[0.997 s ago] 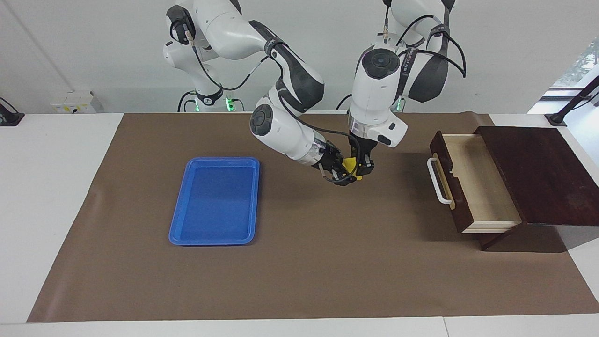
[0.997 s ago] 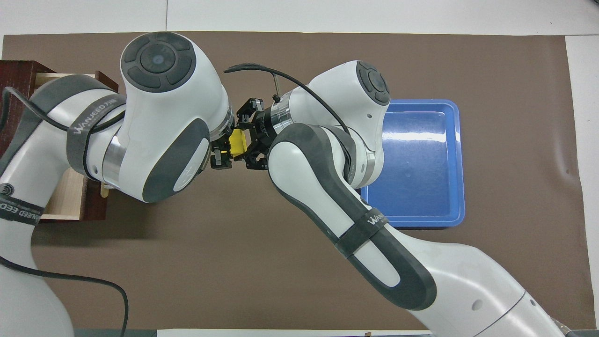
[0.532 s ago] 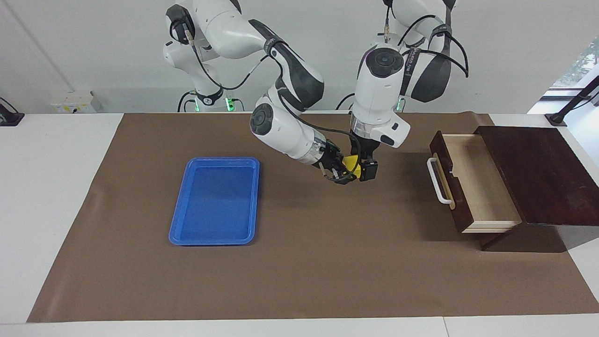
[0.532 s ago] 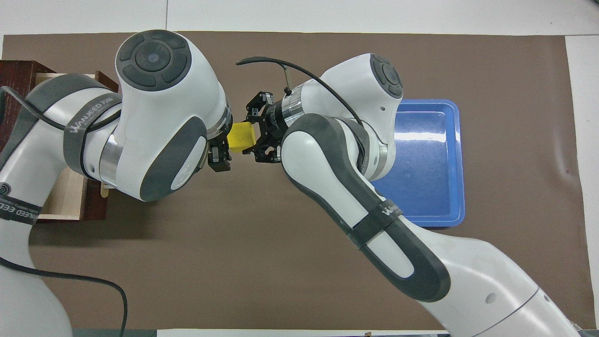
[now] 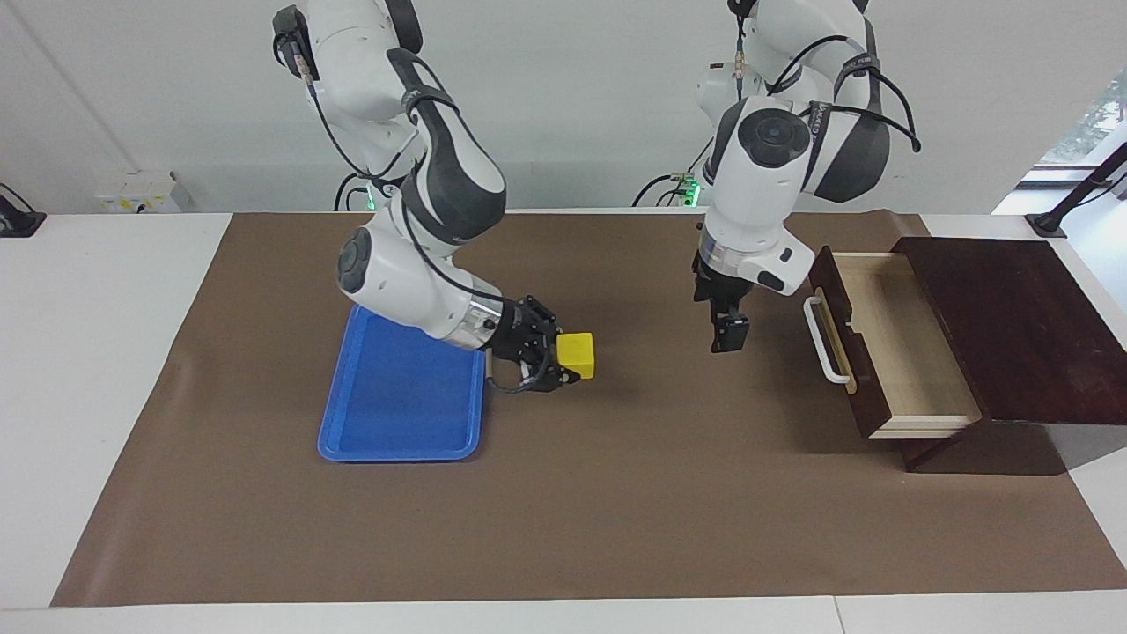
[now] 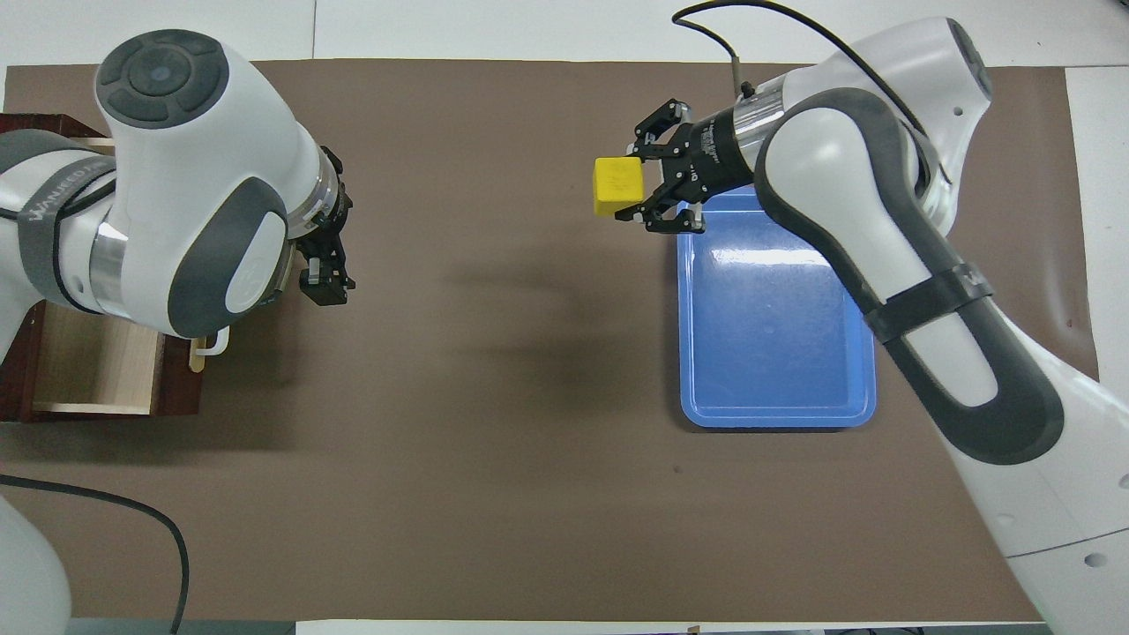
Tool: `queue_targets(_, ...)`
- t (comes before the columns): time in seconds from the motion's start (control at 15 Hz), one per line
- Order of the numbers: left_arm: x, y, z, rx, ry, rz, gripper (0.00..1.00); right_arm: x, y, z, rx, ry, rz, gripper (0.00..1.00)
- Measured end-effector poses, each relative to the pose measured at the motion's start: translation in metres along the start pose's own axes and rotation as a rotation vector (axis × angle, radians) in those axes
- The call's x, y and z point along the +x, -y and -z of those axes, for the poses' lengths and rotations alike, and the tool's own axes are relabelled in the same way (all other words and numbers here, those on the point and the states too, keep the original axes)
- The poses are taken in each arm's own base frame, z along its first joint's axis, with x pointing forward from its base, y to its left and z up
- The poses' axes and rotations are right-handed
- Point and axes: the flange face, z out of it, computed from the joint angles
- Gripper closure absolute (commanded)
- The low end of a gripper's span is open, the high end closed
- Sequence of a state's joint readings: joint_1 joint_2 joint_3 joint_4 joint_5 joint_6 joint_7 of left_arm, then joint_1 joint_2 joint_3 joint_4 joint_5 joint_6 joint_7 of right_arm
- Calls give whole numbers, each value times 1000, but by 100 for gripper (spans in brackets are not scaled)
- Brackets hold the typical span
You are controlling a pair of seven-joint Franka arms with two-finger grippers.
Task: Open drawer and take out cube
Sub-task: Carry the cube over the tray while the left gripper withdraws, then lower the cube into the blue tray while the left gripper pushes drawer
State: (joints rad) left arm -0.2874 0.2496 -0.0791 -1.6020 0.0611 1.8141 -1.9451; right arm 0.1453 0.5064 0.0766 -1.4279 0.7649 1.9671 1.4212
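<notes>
The small yellow cube (image 5: 579,352) (image 6: 614,185) is up in the air, and my right gripper (image 5: 568,357) (image 6: 629,186) is shut on it. Both are over the brown mat, beside the blue tray's edge. My left gripper (image 5: 730,339) (image 6: 325,287) hangs open and holds nothing. It is over the mat, just in front of the drawer's white handle (image 5: 823,339). The drawer (image 5: 898,335) (image 6: 97,370) stands pulled out of the dark brown box (image 5: 1004,326). Its pale wood interior shows nothing inside.
A flat blue tray (image 5: 396,414) (image 6: 776,353) lies on the mat toward the right arm's end, with nothing in it. The brown mat (image 5: 616,493) covers most of the white table. A black cable (image 6: 132,520) lies near the left arm's base.
The left gripper has let go of the cube and drawn back toward the drawer. The right gripper has carried the cube away to the tray's edge.
</notes>
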Motion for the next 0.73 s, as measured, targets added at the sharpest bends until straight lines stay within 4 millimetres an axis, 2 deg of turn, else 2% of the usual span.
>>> queue_targets(0.13,22,-3,-12,-2,1,-19,0,44,4,21,18,-5,-3,100)
queue_targets(0.27,46,-4,-19,0,1,-46,0,81,3,31,24,-10,-9,100)
queue_targets(0.53,97,-5,-37,-14,-16,-76,0,139,-5,28,4,-28,29,100)
queue_targets(0.73,127,-7,-39,-14,-29,-96,0,174,-13,25,-9,-28,31,100)
